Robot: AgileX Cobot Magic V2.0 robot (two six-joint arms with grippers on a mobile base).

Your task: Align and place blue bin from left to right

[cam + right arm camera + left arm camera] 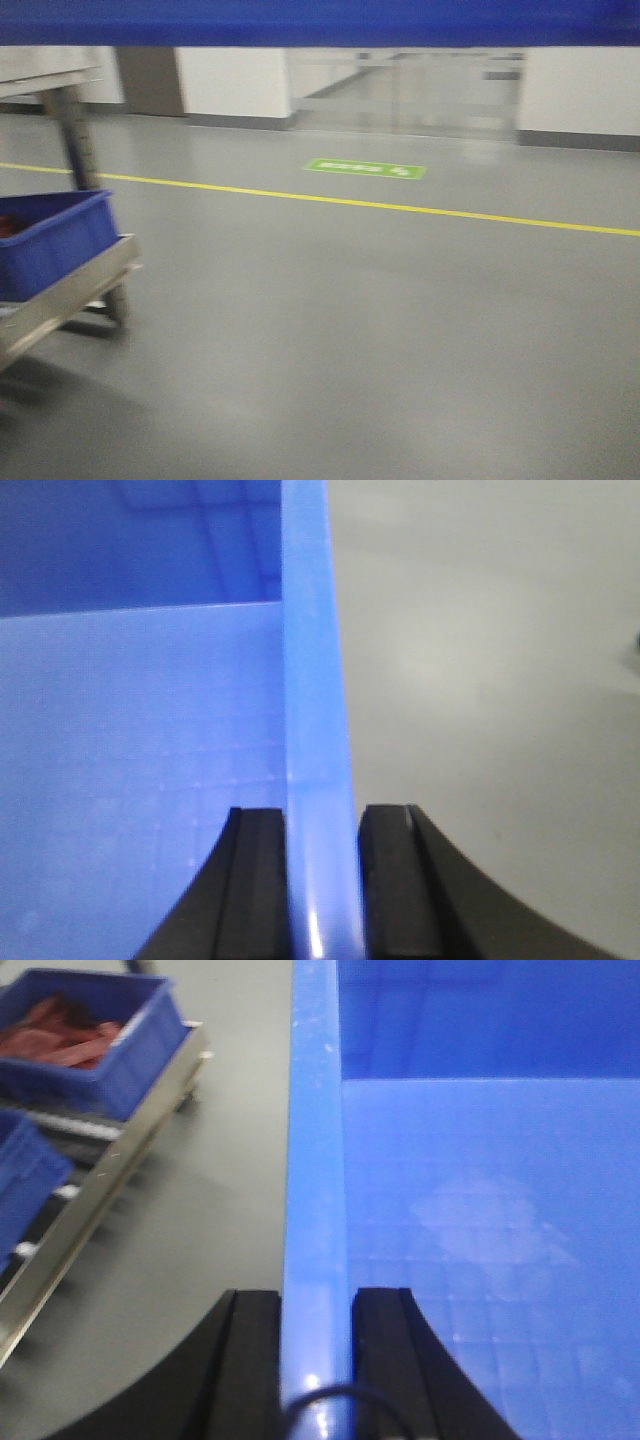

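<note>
The blue bin [480, 1220] is held up between both arms, empty inside. My left gripper [318, 1305] is shut on its left wall rim [315, 1140], one black finger [250, 1360] outside and one inside. In the right wrist view my right gripper [322, 820] is shut on the bin's [140, 780] right wall rim the same way. In the front view only a blue band [320, 20] of the bin crosses the top edge. Grey floor lies under the bin on both sides.
A metal roller rack [110, 1170] stands at the left, carrying a smaller blue tub [95, 1045] of red parts and another tub [25, 1195]. The front view shows that rack [70, 290] and a tub [55, 240], a yellow floor line [400, 207] and a green floor sign [365, 168].
</note>
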